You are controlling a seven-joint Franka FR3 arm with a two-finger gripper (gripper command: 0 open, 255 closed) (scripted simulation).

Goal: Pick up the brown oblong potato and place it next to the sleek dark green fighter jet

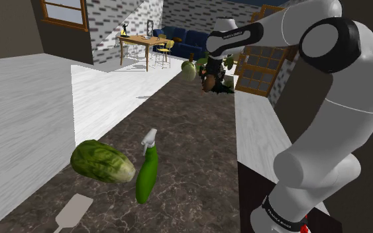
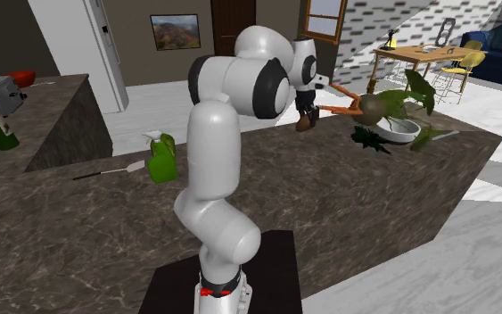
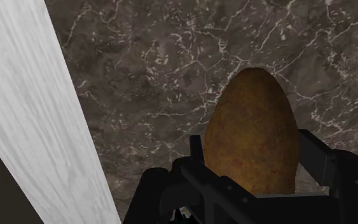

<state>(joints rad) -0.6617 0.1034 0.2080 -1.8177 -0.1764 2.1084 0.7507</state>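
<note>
Polished stone worktop [image 3: 171,63], dull potato [image 3: 250,127] skin.
From where I stand the worktop is dark brown marble, smooth and threaded with thin white veins. The potato is matt, its brown skin finely mottled. The tool [image 3: 254,159] is flat black without shine; the arm [image 1: 324,106] has smooth white shells with a soft gloss. The spray bottle [image 1: 146,173] looks like shiny green plastic, the lettuce [image 1: 102,162] crinkled, the floor [image 1: 19,112] pale and wood-grained.

desk [image 1: 191,145] | shoulder view, near part: lettuce [image 1: 102,162] just left of spray bottle [image 1: 147,169], spatula [image 1: 72,212] nearer than both | far part: potato [image 3: 250,114] clasped in end effector [image 3: 255,159] over the desk | second exterior view: bowl [image 2: 402,132] right of end effector
</note>
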